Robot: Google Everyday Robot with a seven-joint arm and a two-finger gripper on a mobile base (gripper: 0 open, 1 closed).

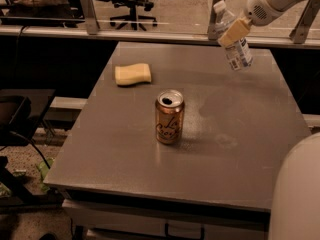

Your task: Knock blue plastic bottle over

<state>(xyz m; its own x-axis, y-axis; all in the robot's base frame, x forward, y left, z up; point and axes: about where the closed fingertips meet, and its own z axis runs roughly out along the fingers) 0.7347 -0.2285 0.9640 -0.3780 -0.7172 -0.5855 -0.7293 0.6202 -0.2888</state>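
The blue plastic bottle [234, 44] is a slim clear bottle with a white cap and a white-and-blue label. It is tilted at the far right of the table, cap leaning up and to the left. My gripper [235, 32] comes in from the upper right on a white arm and is shut across the bottle's middle, with a tan finger [234, 31] lying over it. The bottle's base is at or just above the tabletop; I cannot tell which.
An orange-gold drink can [169, 116] stands upright mid-table. A yellow sponge [133, 74] lies at the far left. The grey table [250, 149] ends at a railing behind. A white robot body part [297, 194] fills the lower right corner.
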